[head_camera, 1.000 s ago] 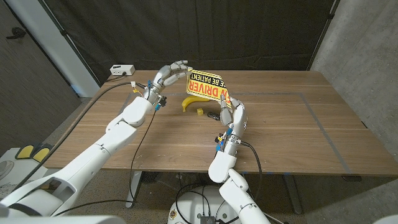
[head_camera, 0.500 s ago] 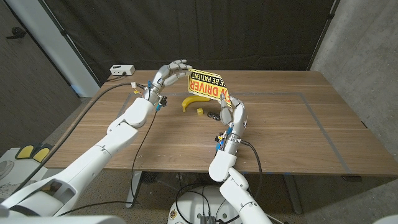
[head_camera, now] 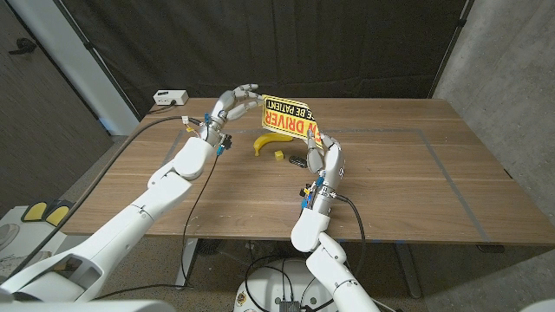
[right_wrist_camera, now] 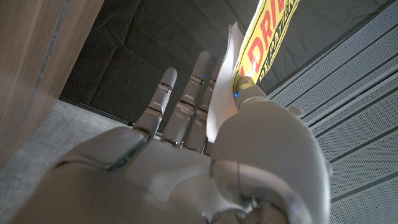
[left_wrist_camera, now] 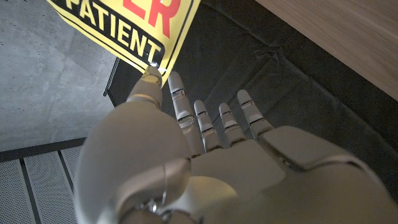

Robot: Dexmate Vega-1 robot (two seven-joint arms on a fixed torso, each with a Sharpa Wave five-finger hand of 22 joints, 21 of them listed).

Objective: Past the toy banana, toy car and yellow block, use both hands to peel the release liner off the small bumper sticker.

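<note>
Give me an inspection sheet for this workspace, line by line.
Surface: wooden table, taped outline.
Job's things: yellow bumper sticker held above the table; white liner lifting at one end.
Clutter: toy banana, yellow block, dark toy car, white box.
Hands: left hand pinches the far end; right hand pinches the near end.
Cables: black cable from the box.
Surroundings: black curtain.

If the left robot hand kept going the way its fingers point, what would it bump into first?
Probably the yellow sticker: the left robot hand points its fingers at the sticker's near edge, with one fingertip at its corner in the left wrist view. Contact is hard to judge.
</note>
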